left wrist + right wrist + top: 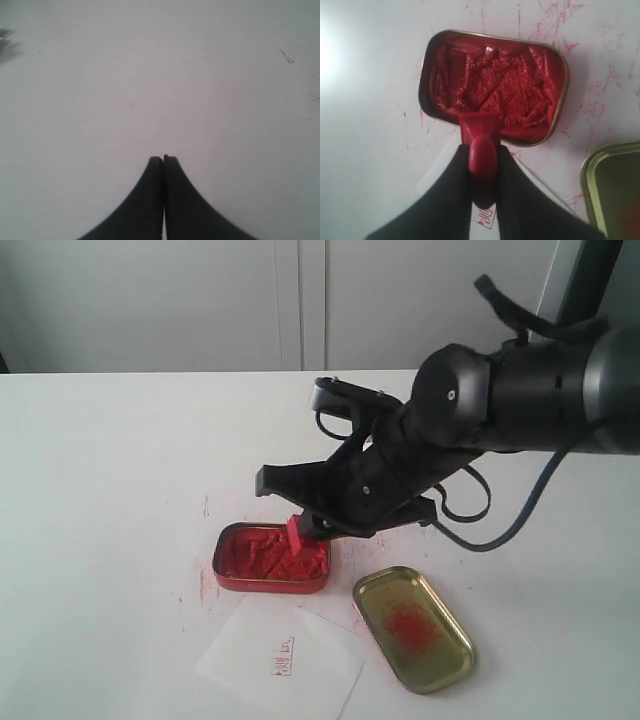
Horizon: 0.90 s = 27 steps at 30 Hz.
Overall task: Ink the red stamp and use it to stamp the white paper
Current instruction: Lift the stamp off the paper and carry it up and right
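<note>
Right pincer [482, 150] grips the red stamp [479, 127] by its handle, base over the edge of the ink tin [262, 583], contact unconfirmed; recommend carrying the stamp away and setting it down, as the white paper [240, 655] just beside already bears the red imprint; left pincer [163, 159] closed, empty.

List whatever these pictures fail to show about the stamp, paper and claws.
Red stamp face: exterior view, hidden underneath its own block; contact with the ink tin unclear.
White paper imprint: exterior view, too small to read; right wrist view, mostly behind the right claw.
Gold lid: right wrist view, cut by the edge.
Left claw: absent from the exterior view.
</note>
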Each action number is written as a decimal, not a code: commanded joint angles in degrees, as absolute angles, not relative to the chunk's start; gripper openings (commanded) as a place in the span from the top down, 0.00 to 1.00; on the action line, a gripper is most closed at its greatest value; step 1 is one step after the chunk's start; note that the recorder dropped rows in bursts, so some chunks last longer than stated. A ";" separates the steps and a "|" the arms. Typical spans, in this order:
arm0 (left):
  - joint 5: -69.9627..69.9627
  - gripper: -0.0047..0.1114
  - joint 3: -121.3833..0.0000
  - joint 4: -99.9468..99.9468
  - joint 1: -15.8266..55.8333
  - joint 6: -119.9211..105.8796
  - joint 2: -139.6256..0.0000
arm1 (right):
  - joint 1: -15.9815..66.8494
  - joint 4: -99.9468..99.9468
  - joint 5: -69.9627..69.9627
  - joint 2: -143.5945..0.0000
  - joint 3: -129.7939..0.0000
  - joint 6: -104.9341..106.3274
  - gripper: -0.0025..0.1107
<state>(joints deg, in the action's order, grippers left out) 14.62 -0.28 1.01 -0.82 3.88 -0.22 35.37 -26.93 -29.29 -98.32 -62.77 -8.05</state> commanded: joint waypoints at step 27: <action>14.66 0.96 0.00 0.93 -0.90 4.02 0.00 | 12.49 -75.33 -42.65 -111.10 -62.73 47.09 0.98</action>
<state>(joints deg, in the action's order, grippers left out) 14.62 -0.28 1.01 -0.82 3.88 -0.22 12.99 -70.83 -42.57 -109.35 -62.77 44.72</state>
